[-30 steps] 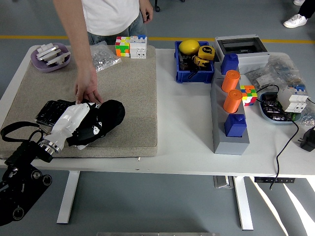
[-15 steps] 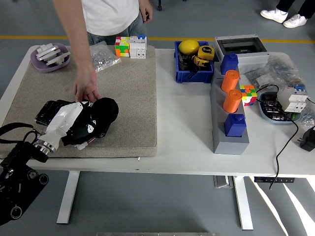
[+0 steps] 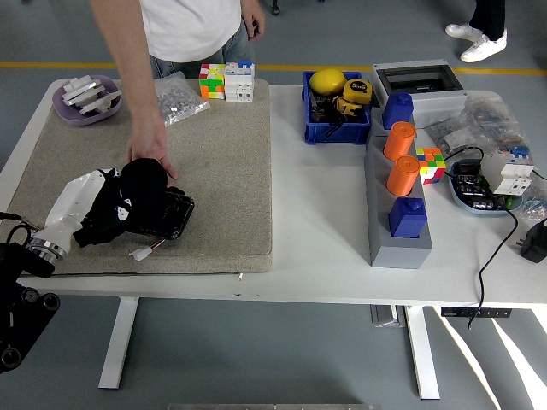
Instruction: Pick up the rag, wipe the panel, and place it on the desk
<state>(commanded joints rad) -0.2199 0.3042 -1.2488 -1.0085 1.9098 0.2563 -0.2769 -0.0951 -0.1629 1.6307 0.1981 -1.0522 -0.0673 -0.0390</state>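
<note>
Gripping a bunched black rag [image 3: 141, 181], the robot's left hand [image 3: 120, 209] lies low on the beige felt mat [image 3: 222, 171]; we note its fingers curled into the cloth, the white wrist shell [image 3: 73, 203] trailing toward the mat's near left corner. Directly under and to the right of the hand sits the flat black panel [image 3: 169, 215], the rag resting on its left part. A small white connector [image 3: 141, 253] on a thin wire lies just nearer than the hand, on the mat.

Just beyond the hand, a person's hand [image 3: 152, 145] reaches down from the far side, fingertips touching the mat right beside the rag. Farther off in that direction we record a lilac bowl of metal parts [image 3: 87, 96], a clear bag of small hardware [image 3: 178, 96], a colour cube and a white block [image 3: 226, 80].

Well to the right of the hand, off the mat on the white table [image 3: 316, 222], stand a blue bin with a yellow tape measure [image 3: 338, 107] and a grey stand carrying orange cylinders and blue blocks [image 3: 400, 184]. We see no right hand.
</note>
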